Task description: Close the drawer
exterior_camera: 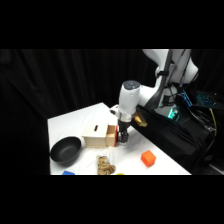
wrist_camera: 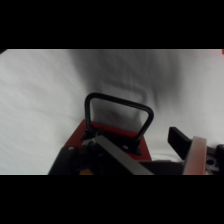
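The pale wooden box [exterior_camera: 95, 135] with a slotted top stands mid-table. Its drawer [exterior_camera: 111, 136] shows a red front on the box's right side, standing a little out from it. My gripper [exterior_camera: 122, 138] hangs straight down right against that red front. In the wrist view the drawer's red front [wrist_camera: 117, 136] lies just below me, and its black loop handle [wrist_camera: 118, 107] rises from it. My gripper [wrist_camera: 150, 150] is open. One finger [wrist_camera: 117, 156] lies over the red face, and the other finger [wrist_camera: 181, 140] is off to the right of the handle.
A black bowl [exterior_camera: 65, 150] sits left of the box near the table's front. An orange block [exterior_camera: 148, 158] lies to the right front, and a brown lumpy object [exterior_camera: 105, 165] at the front edge. A black cloth [exterior_camera: 180, 135] borders the table's right side.
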